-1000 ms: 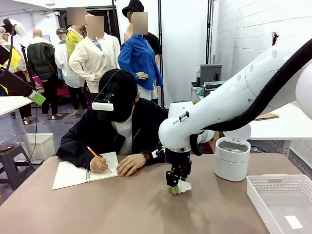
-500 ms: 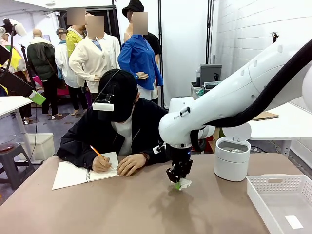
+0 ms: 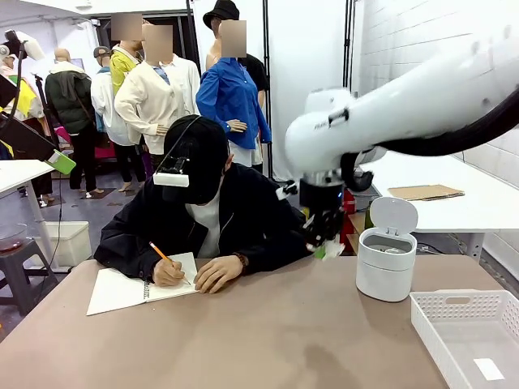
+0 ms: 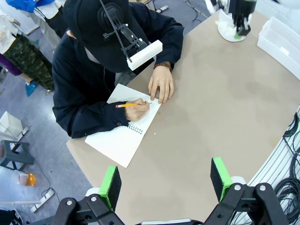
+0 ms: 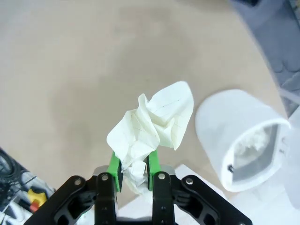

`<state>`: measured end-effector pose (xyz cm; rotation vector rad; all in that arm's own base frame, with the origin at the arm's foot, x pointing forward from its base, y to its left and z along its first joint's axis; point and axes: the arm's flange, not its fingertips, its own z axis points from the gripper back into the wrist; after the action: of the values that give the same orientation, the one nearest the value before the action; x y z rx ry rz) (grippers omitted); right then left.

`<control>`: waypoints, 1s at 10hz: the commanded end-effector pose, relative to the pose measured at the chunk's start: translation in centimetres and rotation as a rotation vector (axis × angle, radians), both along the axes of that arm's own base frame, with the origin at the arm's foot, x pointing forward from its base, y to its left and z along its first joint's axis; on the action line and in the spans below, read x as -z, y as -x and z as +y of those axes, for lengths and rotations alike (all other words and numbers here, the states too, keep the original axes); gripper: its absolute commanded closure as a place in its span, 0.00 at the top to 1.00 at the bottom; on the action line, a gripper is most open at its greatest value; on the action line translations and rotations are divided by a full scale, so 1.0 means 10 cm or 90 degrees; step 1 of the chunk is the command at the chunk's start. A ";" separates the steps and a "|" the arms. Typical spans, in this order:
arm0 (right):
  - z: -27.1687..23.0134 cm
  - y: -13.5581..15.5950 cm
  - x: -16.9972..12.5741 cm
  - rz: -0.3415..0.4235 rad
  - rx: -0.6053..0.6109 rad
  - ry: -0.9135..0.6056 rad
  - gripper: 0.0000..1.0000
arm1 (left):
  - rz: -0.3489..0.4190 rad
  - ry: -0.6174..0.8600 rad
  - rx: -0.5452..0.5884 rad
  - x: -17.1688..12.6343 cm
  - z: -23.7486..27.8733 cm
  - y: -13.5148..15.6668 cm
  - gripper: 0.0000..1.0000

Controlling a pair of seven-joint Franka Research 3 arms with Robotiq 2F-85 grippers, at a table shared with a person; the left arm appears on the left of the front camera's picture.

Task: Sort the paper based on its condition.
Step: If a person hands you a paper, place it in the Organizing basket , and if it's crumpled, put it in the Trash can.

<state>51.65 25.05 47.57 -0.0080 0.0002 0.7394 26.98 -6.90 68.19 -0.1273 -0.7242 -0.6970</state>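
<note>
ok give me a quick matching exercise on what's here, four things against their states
1 crumpled paper
2 spiral notebook
3 small white bin
4 left gripper

a lid up
b jaws wide, holding nothing
c pinched in the right gripper
d under the person's writing hand

Pairs: 1-c, 2-d, 3-a, 4-b

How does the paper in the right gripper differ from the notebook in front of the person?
The crumpled paper is wadded and creased; the notebook is flat and smooth. The paper hangs above the table, pinched in the right gripper; the notebook lies open on it, under the person's writing hand. Both are white.
</note>
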 end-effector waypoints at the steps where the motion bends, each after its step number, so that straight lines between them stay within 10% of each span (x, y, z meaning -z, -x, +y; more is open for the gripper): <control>1: -0.17 -0.19 -0.16 -0.024 0.007 0.033 0.26 | 0.001 -0.002 -0.001 0.00 0.00 0.00 1.00; 10: -0.85 -0.43 -0.13 -0.107 0.095 0.210 0.26 | 0.001 -0.002 -0.001 0.00 0.00 0.00 1.00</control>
<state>56.44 17.10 49.31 -0.3538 -0.0333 0.6180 26.98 -6.90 68.19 -0.1273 -0.7242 -0.6971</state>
